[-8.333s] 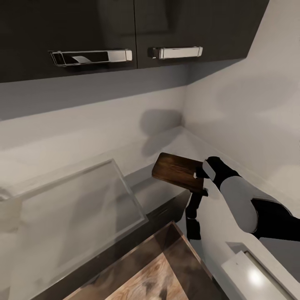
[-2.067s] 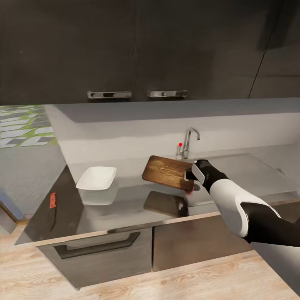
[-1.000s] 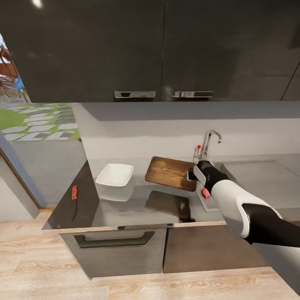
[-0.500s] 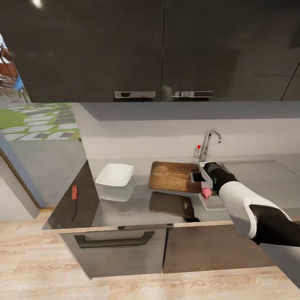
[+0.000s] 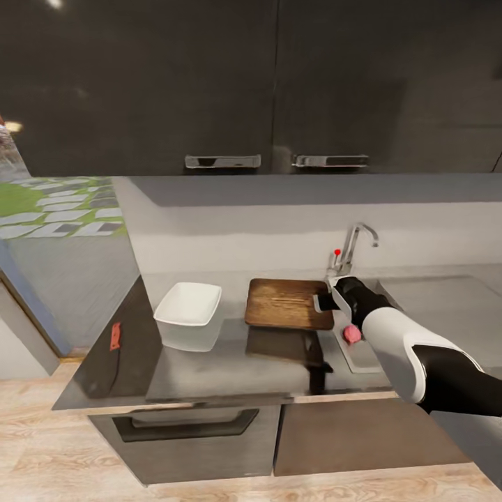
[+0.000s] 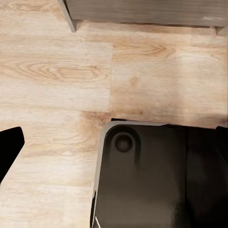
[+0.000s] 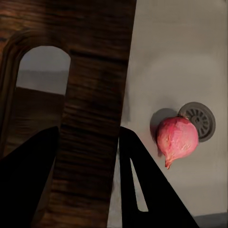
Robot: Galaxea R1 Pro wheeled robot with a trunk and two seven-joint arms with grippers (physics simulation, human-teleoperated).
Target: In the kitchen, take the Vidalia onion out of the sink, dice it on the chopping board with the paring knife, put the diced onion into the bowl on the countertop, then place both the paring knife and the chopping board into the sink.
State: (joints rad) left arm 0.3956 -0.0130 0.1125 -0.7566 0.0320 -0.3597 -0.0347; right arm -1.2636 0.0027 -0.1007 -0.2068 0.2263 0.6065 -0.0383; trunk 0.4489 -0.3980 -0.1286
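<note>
- Slim paring knife with a red-orange handle (image 5: pixel 115 336): lies on the dark left end of the long grey glossy bench (image 5: pixel 230 362), near its left edge, well apart from everything else.
- Shallow white squarish bowl with a flared rim (image 5: pixel 189 309): stands upright on the bench, between the knife and the board, apart from both.
- Brown wooden rectangular chopping board with darker edges (image 5: pixel 287 304): held roughly level just above the bench, with its dark reflection on the surface beneath it. Its right end is just beside the sink.
- Right tool (image 5: pixel 323 301): clenched on the board's right end. In the right wrist view the two dark fingers (image 7: pixel 142 190) sit on either side of the board's handle strip (image 7: pixel 92 118), beside the arched handle hole.
- Rectangular grey steel sink (image 5: pixel 362 352): set into the bench right of the board, with a chrome faucet (image 5: pixel 354 244) and a small red knob (image 5: pixel 337 252) behind it.
- Small pink Vidalia onion with a pointed tip (image 5: pixel 352 334): lies on the sink floor, partly behind the white forearm. In the right wrist view the onion (image 7: pixel 176 137) rests beside and partly over the round drain (image 7: pixel 199 119).
- Left tool: two dark fingertips wide apart at the picture's side edges over pale wood-plank floor (image 6: pixel 57 71); it is released.
</note>
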